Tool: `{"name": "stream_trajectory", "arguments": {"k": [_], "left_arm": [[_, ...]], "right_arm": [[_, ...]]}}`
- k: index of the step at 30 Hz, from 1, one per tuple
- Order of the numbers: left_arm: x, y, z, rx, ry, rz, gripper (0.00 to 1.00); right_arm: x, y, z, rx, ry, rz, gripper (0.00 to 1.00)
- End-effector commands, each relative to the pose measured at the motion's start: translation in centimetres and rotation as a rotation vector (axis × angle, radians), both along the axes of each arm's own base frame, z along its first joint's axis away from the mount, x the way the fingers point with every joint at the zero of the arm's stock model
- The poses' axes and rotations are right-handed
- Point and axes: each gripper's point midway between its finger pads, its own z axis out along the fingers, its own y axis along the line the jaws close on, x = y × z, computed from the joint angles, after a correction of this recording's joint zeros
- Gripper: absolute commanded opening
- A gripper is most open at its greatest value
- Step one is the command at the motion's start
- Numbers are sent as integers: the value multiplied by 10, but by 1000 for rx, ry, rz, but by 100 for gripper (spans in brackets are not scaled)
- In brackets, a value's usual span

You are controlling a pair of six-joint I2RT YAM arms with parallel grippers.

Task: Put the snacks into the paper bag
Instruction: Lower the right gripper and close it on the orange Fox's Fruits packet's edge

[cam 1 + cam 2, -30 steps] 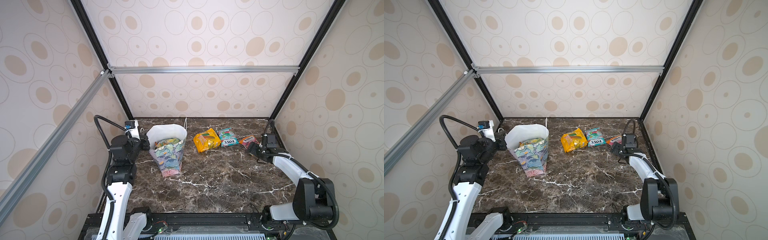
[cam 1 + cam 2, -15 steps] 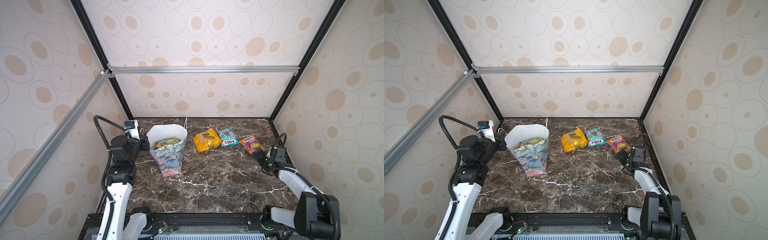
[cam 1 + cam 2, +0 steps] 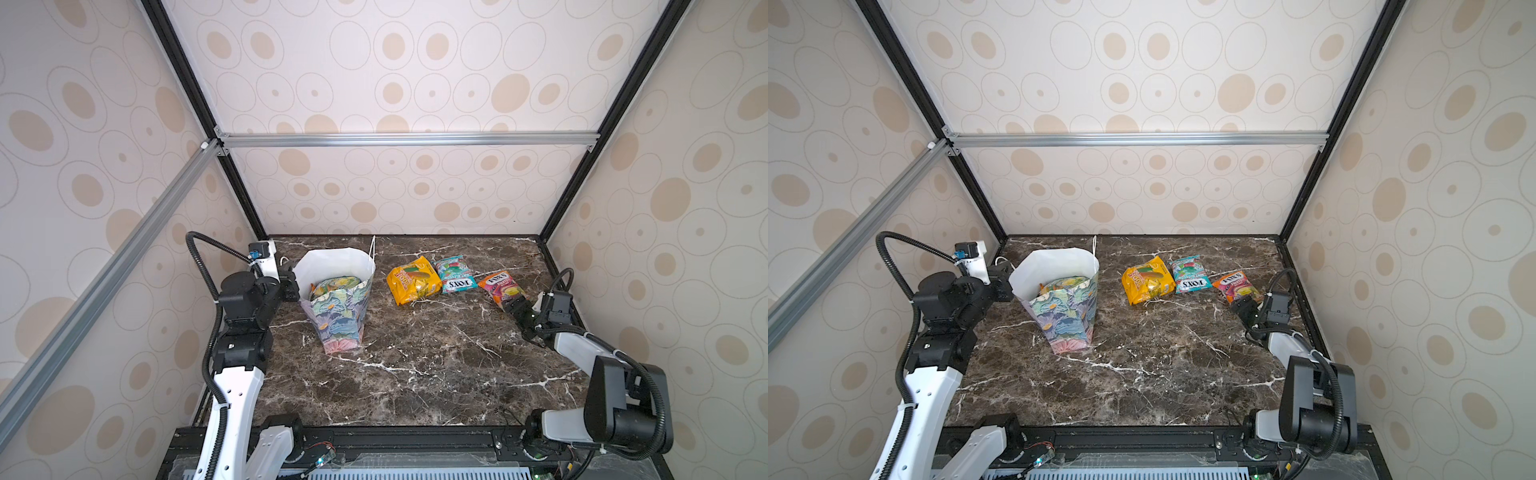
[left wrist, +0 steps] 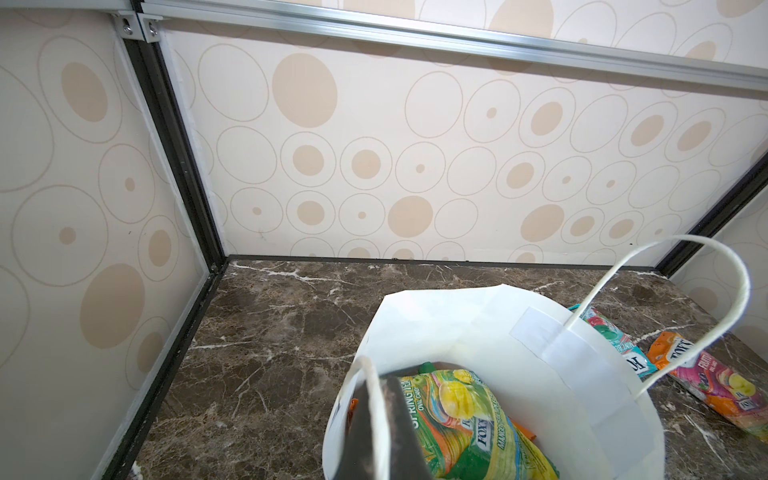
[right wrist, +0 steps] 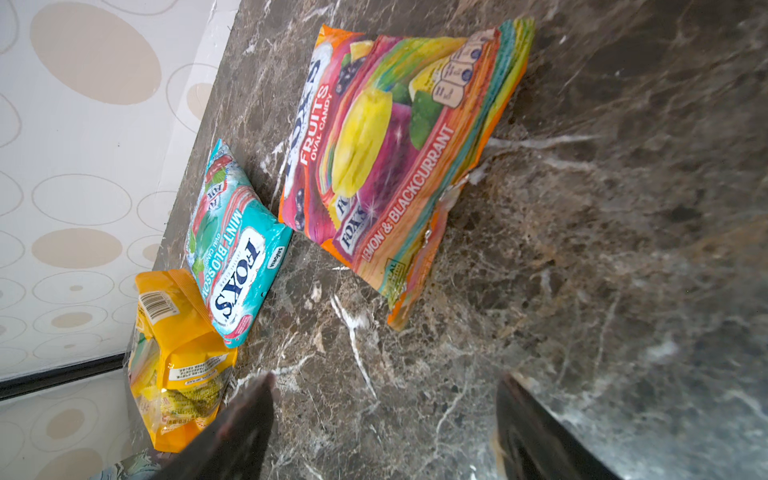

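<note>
The left hand (image 4: 379, 411) is pressed together on the left rim of the paper bag (image 3: 338, 320), which stands far-left on the desk (image 3: 415, 374) and holds a green packet (image 4: 465, 419). The right hand (image 5: 386, 399) is spread and empty, just near of the orange packet (image 3: 500, 287). The teal packet (image 3: 455, 274) and the yellow packet (image 3: 413, 280) lie to that packet's left.

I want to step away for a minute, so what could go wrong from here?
The glossy orange-and-pink candy packet lies flat on the marble table; the open right tool could shove it into the teal mint packet rather than grip it.
The floral paper bag is gripped only at its rim by the shut left tool; its upright white cord handle might snag an incoming packet.
</note>
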Motion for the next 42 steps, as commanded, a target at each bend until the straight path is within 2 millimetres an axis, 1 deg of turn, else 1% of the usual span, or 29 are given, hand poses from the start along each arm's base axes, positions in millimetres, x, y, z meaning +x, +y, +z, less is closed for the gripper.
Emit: {"name": "stream_trajectory", "arguments": {"k": [1,6,9,14,19,24,27,29,34,37,39,42], "left_arm": [[-3,3,12,9,-34,10,0],[-2,4,12,10,-32,16,0],[-2,5,11,10,-28,20,0],[-1,5,10,10,-24,23,0],[0,4,9,5,-24,14,0],[1,5,7,8,-17,23,0],[1,6,6,9,-13,26,0],[2,6,6,9,-12,24,0],[1,6,7,8,-13,24,0],[2,6,6,8,-11,24,0],[2,6,5,7,-10,25,0],[2,5,6,6,-12,20,0]], "right_arm": [[4,0,-6,38,-9,-11,82],[12,-1,-13,62,-12,-4,77],[16,0,-19,87,-11,-4,72],[18,-1,-24,93,-8,-15,71],[18,-6,-30,79,4,-28,68],[21,-8,-34,85,1,-29,59],[22,-9,-36,89,3,-35,51],[22,-9,-36,90,2,-33,49],[23,-9,-36,92,-1,-33,48],[22,-7,-30,95,-19,-18,48],[20,-8,-25,79,-30,-20,50],[19,-13,-24,34,-7,-21,53]]}}
